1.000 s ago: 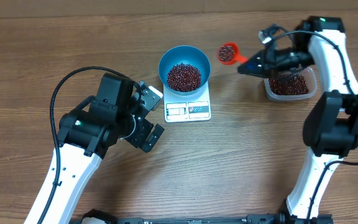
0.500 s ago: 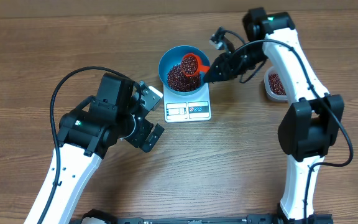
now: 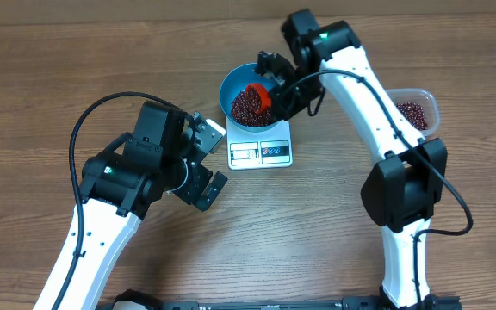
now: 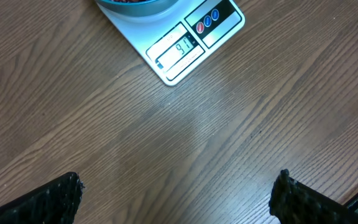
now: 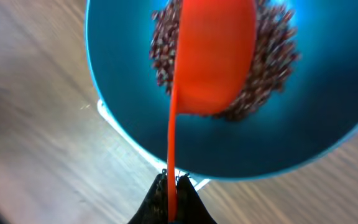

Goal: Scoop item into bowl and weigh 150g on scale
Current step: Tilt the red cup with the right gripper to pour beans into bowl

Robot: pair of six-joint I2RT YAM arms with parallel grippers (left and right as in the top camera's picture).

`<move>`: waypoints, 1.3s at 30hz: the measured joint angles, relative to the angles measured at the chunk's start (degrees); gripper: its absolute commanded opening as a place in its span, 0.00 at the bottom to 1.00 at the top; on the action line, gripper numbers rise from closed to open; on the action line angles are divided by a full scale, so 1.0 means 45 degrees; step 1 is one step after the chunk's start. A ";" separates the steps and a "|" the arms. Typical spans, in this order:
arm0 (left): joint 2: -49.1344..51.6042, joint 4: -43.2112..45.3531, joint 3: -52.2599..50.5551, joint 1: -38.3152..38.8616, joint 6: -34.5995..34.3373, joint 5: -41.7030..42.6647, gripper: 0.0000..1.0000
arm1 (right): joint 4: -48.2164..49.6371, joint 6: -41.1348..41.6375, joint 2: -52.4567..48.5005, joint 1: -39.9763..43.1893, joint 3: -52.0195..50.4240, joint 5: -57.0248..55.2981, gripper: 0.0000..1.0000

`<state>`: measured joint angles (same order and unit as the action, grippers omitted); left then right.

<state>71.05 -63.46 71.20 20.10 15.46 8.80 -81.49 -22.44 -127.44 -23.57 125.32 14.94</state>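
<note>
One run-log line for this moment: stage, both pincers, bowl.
stage: orange scoop tipped over blue bowl | right pincer: shut on scoop handle | left pincer: open, empty, above table | bowl: on scale, holds beans

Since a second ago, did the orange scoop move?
Yes. The orange scoop went left, from near the plastic tub to over the blue bowl on the scale.

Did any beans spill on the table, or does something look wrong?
Nothing stands out. Nothing spilled shows on the table. The beans sit inside the blue bowl, the bowl sits squarely on the scale, and the red scoop is tipped over the bowl.
</note>
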 measured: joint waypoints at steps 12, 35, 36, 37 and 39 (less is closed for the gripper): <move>0.0000 0.0000 0.0000 0.0000 0.0000 -0.0005 1.00 | -0.0058 0.0277 0.0000 -0.1282 0.0894 -0.4541 0.04; 0.0000 0.0000 0.0000 0.0000 0.0000 0.0000 1.00 | 0.0539 0.0277 0.2594 -0.2628 0.0903 -0.8835 0.04; 0.0000 0.0000 0.0000 0.0000 0.0000 -0.0005 1.00 | 0.0476 0.0321 0.2764 -0.2628 0.0903 -0.8748 0.04; 0.0000 0.0000 0.0000 0.0000 0.0000 0.0000 1.00 | 0.0277 0.0413 0.3070 -0.2599 0.0903 -0.8612 0.04; 0.0000 0.0000 0.0000 0.0000 0.0000 -0.0005 1.00 | 0.0010 0.0549 0.3342 -0.2550 0.0903 -0.8456 0.04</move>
<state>71.05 -63.46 71.20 20.10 15.46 8.78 -81.45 -19.97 -112.40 -35.05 129.38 -23.11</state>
